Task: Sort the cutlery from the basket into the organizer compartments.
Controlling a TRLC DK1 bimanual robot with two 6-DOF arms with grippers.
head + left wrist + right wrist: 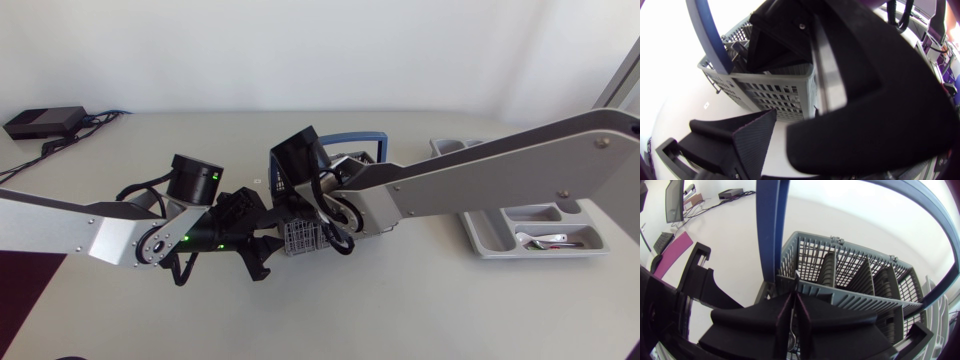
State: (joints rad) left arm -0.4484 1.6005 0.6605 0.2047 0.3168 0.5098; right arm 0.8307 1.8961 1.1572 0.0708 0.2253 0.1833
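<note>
The grey basket [302, 238] with a blue handle [358, 137] stands mid-table. My right gripper [320, 230] reaches down into it. In the right wrist view the right gripper [792, 299] is shut on a thin metal cutlery piece [791, 336] just above the basket [855, 270] and its dividers. My left gripper [260, 245] sits against the basket's left end with its fingers spread, open. From the left wrist, the basket's corner [790, 97] lies just ahead of one left finger [747, 137]. The grey organizer [482, 245] lies at the right.
Some metal cutlery [545, 240] lies in the organizer's front compartments. A black box [45, 122] with cables sits at the back left corner. My right arm's links [480, 175] span the table between basket and organizer.
</note>
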